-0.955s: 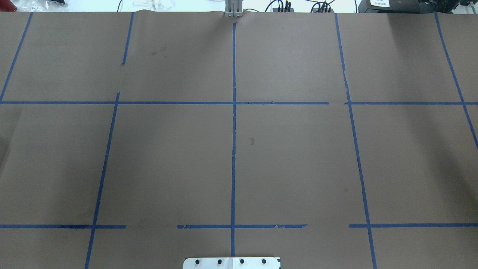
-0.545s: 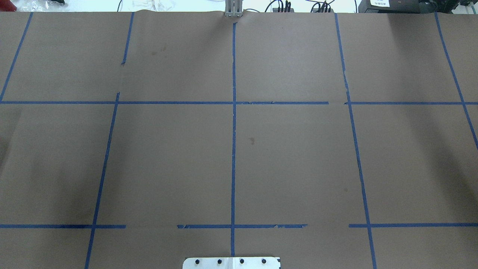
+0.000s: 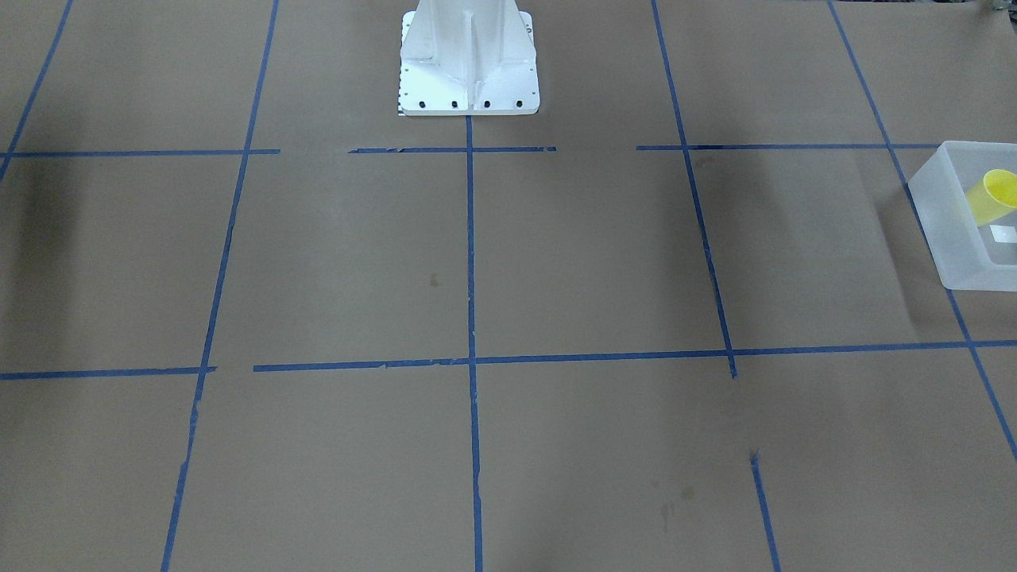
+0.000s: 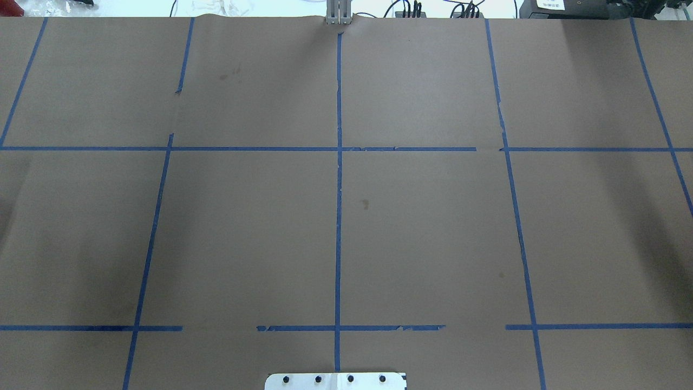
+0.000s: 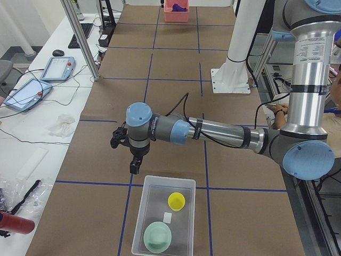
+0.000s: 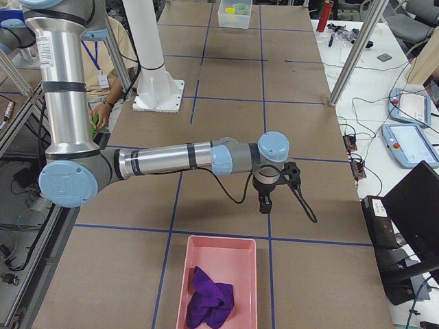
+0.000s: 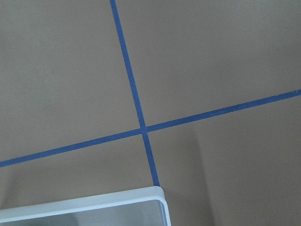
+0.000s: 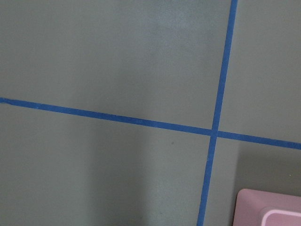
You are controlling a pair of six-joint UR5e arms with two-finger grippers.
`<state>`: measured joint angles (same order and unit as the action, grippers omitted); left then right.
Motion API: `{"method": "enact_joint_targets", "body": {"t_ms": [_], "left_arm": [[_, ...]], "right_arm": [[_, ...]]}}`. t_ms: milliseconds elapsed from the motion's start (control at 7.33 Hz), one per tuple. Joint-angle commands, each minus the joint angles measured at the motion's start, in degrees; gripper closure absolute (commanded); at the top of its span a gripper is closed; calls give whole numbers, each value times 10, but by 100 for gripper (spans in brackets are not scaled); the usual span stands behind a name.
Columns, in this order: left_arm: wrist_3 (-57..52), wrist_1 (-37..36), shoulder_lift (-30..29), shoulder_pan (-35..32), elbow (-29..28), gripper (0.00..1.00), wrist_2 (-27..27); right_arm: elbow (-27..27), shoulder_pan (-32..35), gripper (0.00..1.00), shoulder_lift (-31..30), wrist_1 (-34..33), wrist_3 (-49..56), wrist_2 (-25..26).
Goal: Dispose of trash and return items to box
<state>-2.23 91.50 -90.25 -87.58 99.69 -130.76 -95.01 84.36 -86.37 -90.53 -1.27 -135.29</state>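
The box [image 5: 169, 180], a translucent whitish tub, stands at the table's end on my left side. In it lie the yellow cup [image 5: 176, 201] and a pale green bowl [image 5: 157, 237]. The box [image 3: 933, 226] and the cup [image 3: 997, 195] also show at the right edge of the front-facing view, and one corner of the box [image 7: 94, 205] in the left wrist view. My left gripper [image 5: 135, 168] points down over the table just beyond the box's inner end. My right gripper [image 6: 265, 205] hangs over the table near the pink tray. I cannot tell whether either gripper is open or shut.
A pink tray [image 6: 212, 238] with a purple cloth [image 6: 211, 305] stands at the table's end on my right; its corner [image 8: 268, 207] shows in the right wrist view. The white robot base [image 3: 467, 63] stands at mid-table. Brown paper with blue tape lines [image 4: 338, 216] covers the table.
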Motion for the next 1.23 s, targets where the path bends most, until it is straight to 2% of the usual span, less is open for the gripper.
{"method": "enact_joint_targets", "body": {"t_ms": [0,136,273,1091], "left_arm": [[-6,-8,2,-3,4,0,-14],[-1,-19,0,-3,5,0,-13],[-1,-34,1,-5,2,0,-36],[-2,-22,3,-5,16,0,-39]], "right_arm": [[2,0,0,1,1,-2,1],[2,0,0,2,1,-2,1],[3,0,0,2,1,-3,1],[6,5,0,-7,1,3,-6]]}}
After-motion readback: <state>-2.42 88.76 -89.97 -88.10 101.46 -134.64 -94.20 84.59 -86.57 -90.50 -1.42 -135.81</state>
